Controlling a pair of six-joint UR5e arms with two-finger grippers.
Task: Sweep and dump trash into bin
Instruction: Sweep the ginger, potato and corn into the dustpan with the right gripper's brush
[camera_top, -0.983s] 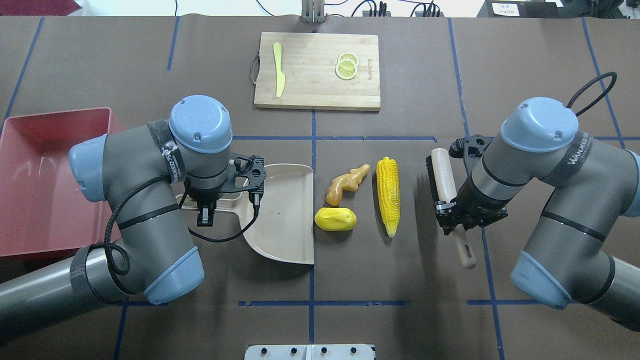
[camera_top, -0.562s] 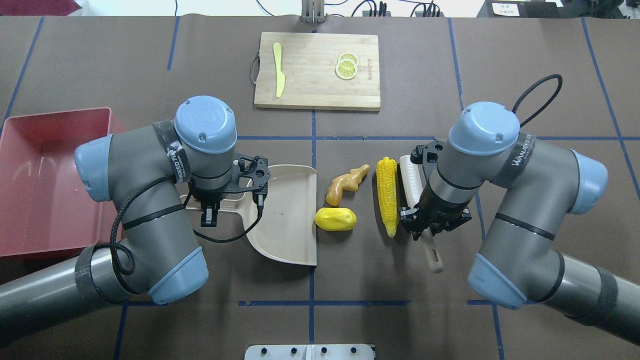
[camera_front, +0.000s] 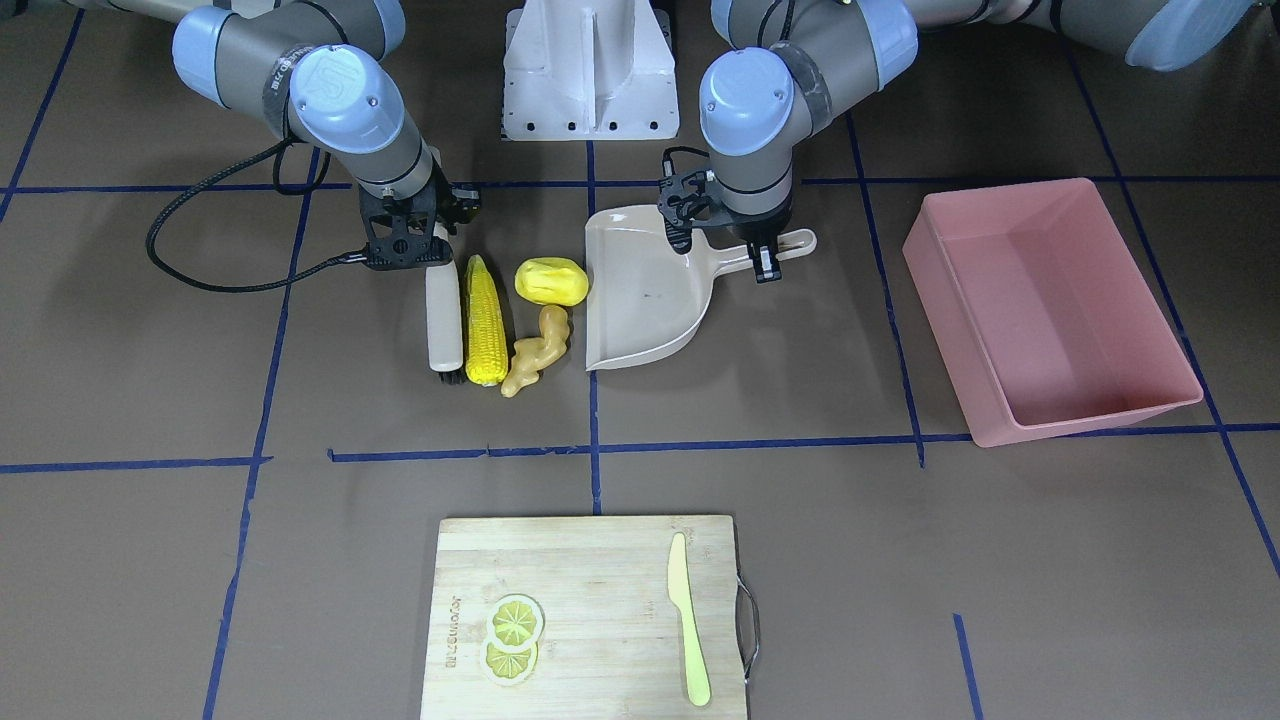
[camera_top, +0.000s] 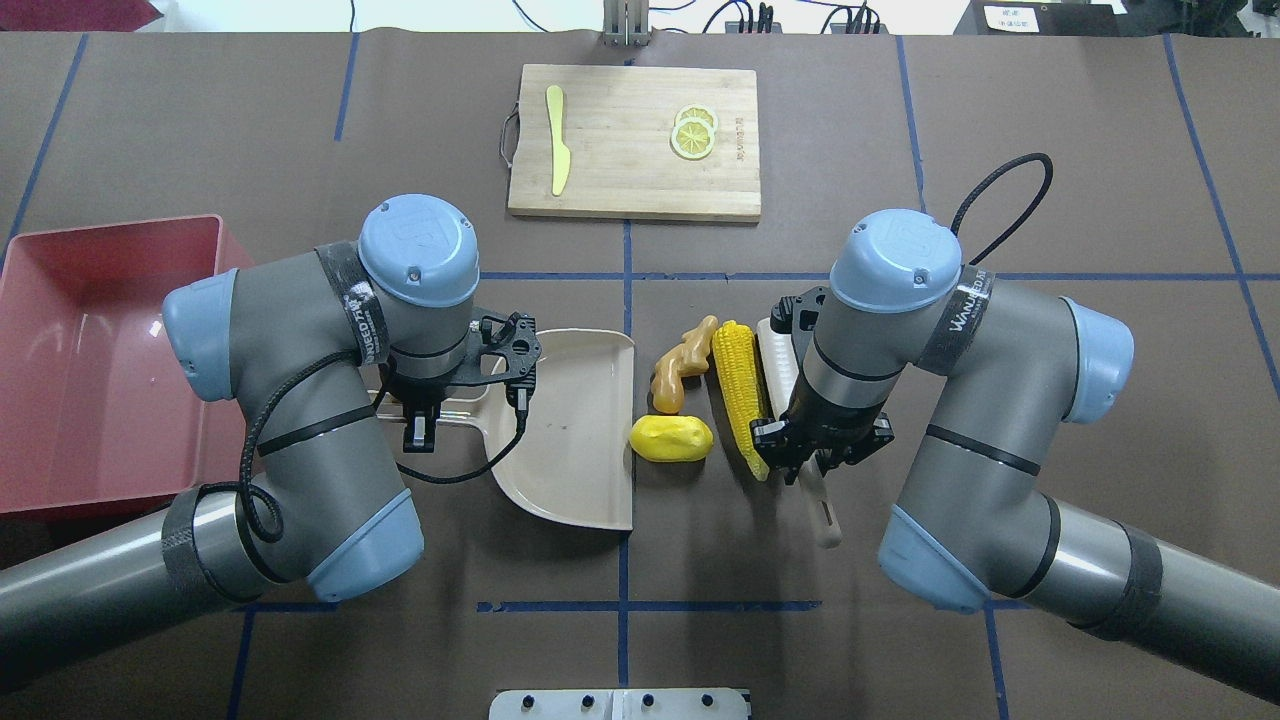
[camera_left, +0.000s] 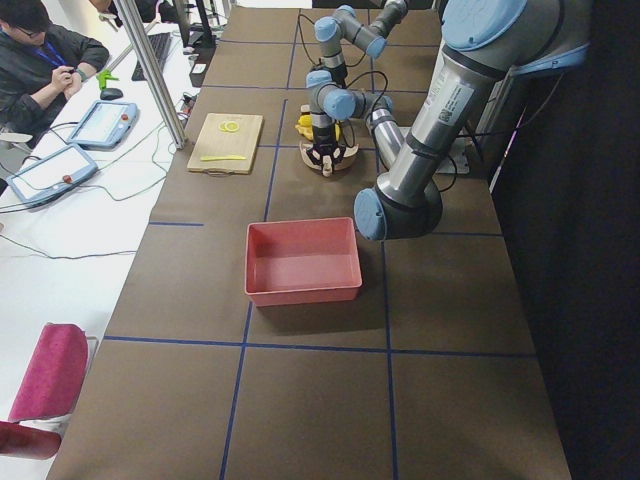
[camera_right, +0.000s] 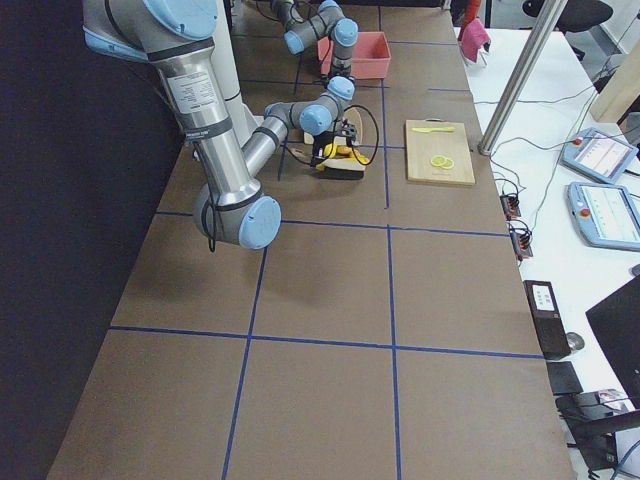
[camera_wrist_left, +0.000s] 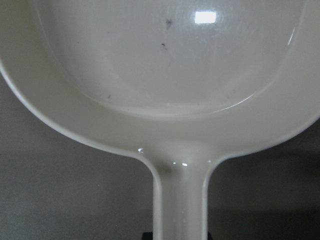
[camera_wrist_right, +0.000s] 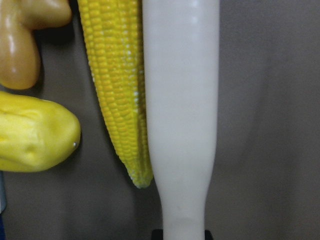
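Note:
The corn cob (camera_top: 738, 395) lies against the ginger root (camera_top: 680, 375), with the potato-like piece (camera_top: 671, 438) just in front of the dustpan's mouth. My right gripper (camera_top: 812, 460) is shut on the handle of a white brush (camera_top: 778, 360). The brush presses along the corn's right side, as the right wrist view (camera_wrist_right: 182, 100) also shows. My left gripper (camera_top: 418, 415) is shut on the handle of the beige dustpan (camera_top: 575, 430). The dustpan lies flat and empty, its mouth facing the trash. The pink bin (camera_top: 80, 380) stands at the far left, nothing visible in it.
A wooden cutting board (camera_top: 620, 150) at the back centre carries a yellow-green knife (camera_top: 557, 152) and lemon slices (camera_top: 694, 132). A mount plate (camera_top: 620, 703) sits at the near edge. The left arm's elbow overhangs the bin's near corner.
My right arm has swept the brush leftward against the corn. The corn slid left and tilted against the ginger, which shifted slightly. The dustpan edged a little right.

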